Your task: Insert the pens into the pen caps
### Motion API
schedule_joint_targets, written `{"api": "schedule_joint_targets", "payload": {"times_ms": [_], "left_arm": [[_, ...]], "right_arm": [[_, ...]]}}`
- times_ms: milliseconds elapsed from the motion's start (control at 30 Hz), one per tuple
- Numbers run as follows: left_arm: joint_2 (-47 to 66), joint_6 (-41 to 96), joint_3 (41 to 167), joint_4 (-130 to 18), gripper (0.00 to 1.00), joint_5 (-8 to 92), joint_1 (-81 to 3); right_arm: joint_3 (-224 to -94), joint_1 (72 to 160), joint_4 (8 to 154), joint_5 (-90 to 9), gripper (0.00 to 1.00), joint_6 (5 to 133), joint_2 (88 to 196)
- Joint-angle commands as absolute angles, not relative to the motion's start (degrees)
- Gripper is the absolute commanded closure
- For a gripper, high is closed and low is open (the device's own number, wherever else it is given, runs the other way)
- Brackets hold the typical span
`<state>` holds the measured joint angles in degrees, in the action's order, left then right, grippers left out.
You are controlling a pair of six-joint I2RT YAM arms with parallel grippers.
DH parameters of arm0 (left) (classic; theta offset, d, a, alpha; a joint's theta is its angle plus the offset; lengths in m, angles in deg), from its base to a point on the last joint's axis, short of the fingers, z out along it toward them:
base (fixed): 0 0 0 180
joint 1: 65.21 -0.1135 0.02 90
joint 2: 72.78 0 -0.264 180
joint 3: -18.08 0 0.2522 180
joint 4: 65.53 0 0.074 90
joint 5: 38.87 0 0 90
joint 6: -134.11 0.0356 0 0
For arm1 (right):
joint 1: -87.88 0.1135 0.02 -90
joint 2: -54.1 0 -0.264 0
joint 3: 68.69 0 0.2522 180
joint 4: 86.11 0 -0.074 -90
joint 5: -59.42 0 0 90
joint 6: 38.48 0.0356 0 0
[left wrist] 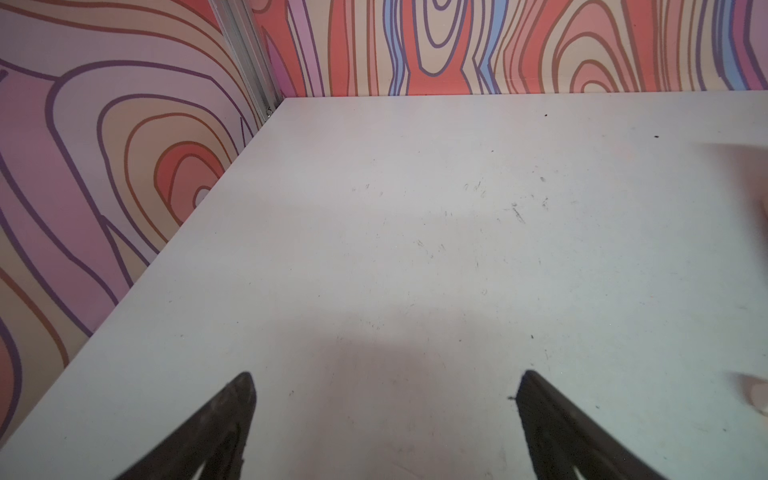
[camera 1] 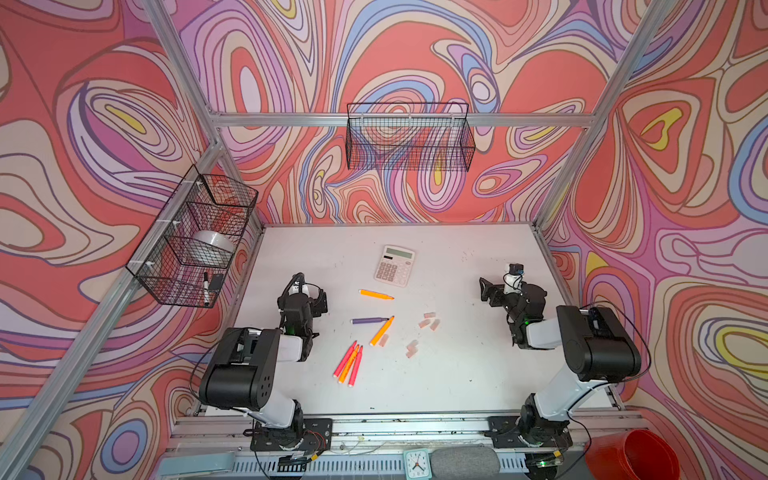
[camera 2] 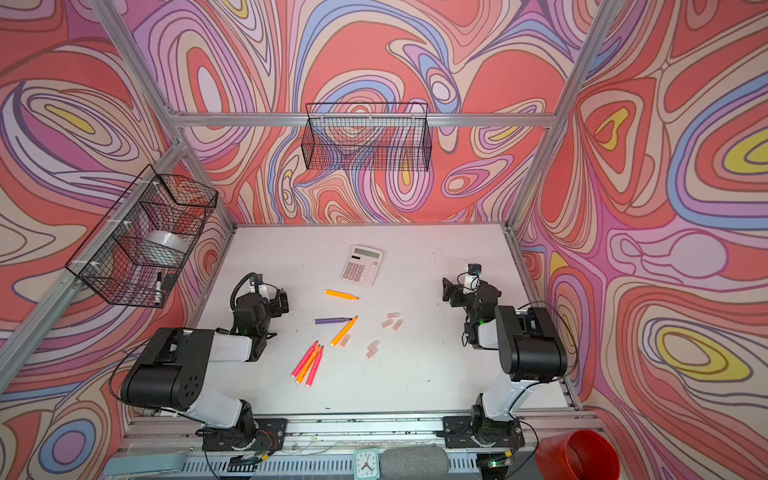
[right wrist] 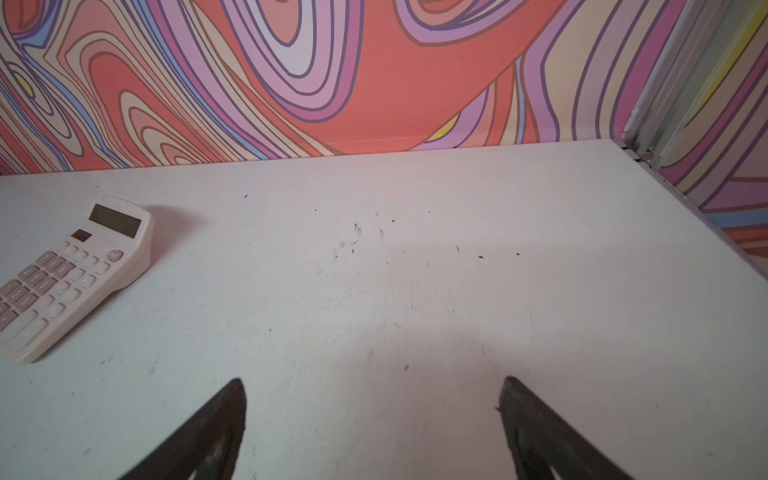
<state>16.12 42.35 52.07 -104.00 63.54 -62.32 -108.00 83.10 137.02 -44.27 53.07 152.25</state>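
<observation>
The left hand (left wrist: 386,374) is spread wide and holds nothing; only bare desk (left wrist: 415,228) shows between its jaws. The right hand (right wrist: 372,379) is just as wide open and empty, with the calculator (right wrist: 70,274) off to one side.

In both top views the hands sit well apart, and the pens and caps lie between them. An orange pen (camera 1: 376,295) lies alone near the calculator. A purple pen (camera 1: 369,321) meets a second orange pen (camera 1: 381,331) tip to tip. A bundle (camera 1: 348,365) of two pink pens and one orange lies nearer the arm bases. Three caps (camera 1: 429,320) cluster toward the right hand, two more (camera 1: 412,349) lie below them, and one cap (camera 1: 384,340) lies just beside the second orange pen's blunt end. No pen looks capped yet.

The step in hand seems to be the first pick. The lone orange pen is the easy one, since it is clear of its neighbours. The left hand should grip it across the middle of the barrel and leave the tip free. The right hand should take an outer cap by its closed end and keep the mouth clear. The two should be lined up before any push, because the caps are tiny and may slip away.
</observation>
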Motion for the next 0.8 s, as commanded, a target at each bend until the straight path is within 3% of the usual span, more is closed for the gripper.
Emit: {"api": "schedule_joint_targets", "payload": {"times_ms": [0,767], "left_arm": [[15.64,41.98,52.54,-104.52,0.0,63.24,-62.84],[15.71,42.04,52.61,-104.5,0.0,63.06,-62.84]], "right_arm": [[-108.3,83.57,136.74,-42.97,0.02,52.39,151.93],[-108.14,83.53,137.17,-42.97,0.02,52.32,151.93]]}}
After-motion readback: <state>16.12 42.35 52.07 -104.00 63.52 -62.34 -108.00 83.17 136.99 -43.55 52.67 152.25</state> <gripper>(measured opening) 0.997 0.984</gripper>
